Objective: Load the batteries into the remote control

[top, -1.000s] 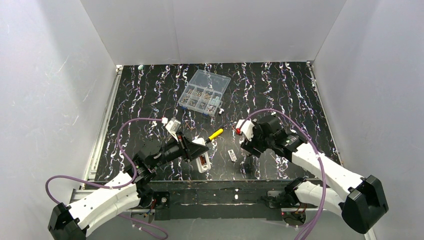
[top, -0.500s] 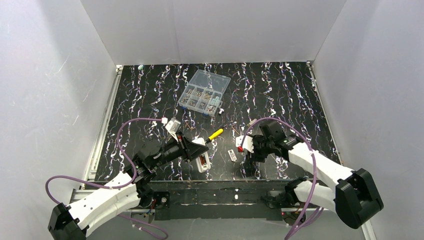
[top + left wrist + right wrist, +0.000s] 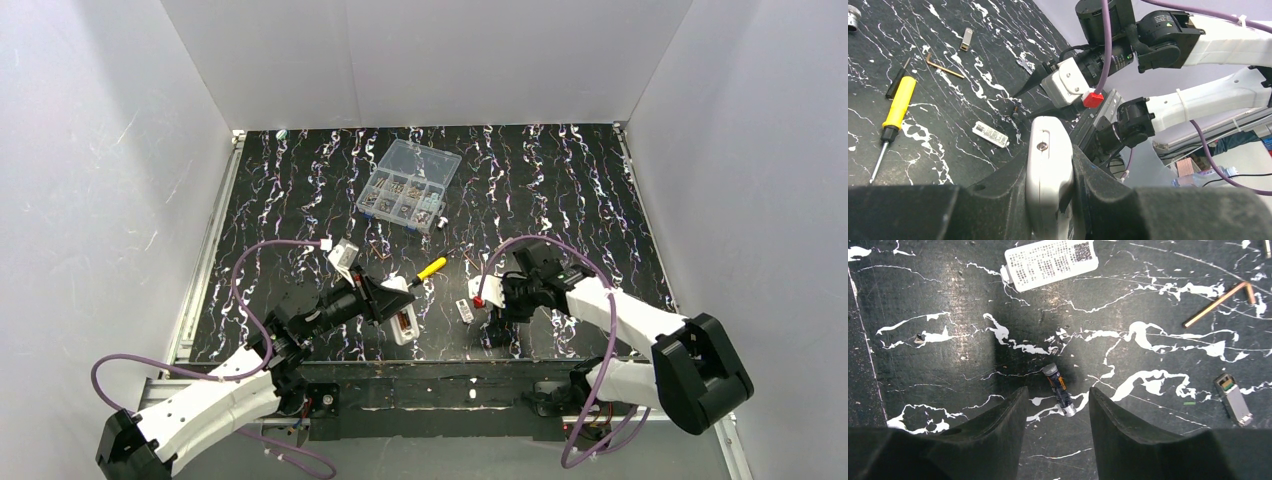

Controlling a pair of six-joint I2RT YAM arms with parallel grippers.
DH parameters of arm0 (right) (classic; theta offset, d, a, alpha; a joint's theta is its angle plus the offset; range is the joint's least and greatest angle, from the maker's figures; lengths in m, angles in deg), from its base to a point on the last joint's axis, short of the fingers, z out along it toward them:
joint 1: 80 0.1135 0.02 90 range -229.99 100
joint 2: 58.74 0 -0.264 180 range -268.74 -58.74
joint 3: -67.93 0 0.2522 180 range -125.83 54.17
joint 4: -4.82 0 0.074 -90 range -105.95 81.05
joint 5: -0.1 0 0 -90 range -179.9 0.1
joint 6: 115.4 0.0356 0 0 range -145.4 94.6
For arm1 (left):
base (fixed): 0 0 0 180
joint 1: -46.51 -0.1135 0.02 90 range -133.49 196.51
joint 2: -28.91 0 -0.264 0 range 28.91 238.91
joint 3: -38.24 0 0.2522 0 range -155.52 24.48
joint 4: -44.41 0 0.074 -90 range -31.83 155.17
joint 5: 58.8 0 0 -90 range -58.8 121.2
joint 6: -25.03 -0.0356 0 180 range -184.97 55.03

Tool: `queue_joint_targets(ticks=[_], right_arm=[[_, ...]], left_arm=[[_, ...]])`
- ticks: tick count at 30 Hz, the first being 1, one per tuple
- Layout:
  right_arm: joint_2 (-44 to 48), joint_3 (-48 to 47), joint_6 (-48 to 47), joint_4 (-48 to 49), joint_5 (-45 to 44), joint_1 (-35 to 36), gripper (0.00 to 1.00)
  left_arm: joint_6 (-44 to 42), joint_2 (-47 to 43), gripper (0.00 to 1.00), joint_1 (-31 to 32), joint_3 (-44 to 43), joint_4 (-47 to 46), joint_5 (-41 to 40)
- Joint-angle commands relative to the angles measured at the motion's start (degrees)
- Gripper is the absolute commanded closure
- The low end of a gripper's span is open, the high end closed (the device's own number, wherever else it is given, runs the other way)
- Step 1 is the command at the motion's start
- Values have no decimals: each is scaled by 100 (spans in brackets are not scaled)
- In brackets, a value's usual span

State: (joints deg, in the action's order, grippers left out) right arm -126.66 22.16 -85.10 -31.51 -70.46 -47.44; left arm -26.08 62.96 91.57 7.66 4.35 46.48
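Left wrist view, one remote control [image 3: 1048, 160], two screwdrivers [image 3: 898, 102]

Left fingers [image 3: 993, 205] clamped tight; right fingers [image 3: 993, 435] parted, seemingly pointing downward.

Slim white plastic remote control [image 3: 403, 326]: clamped in the left gripper [image 3: 1049, 165] jaws, brownish patch showing on its top face. Small dark cylindrical battery [image 3: 1059, 390]: lying flat on the black marbled table [image 3: 938, 355], right of the remote control, not loaded.
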Motion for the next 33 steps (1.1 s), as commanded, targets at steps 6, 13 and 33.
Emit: queue_joint_targets(ticks=[6,13,33], right_arm=[[-751,-510,-322,-388,97,-236,50],[-1176,-855,-389,-887,112,-302,59],[-1111,-1657,1418,-544,471,-294,99]], left_arm=[[-128,-141,100,-28,38,-492,-52],[-144,-245,100,-32,45,-442,-32],[-150,-327,100,-32,17,-285,-194]])
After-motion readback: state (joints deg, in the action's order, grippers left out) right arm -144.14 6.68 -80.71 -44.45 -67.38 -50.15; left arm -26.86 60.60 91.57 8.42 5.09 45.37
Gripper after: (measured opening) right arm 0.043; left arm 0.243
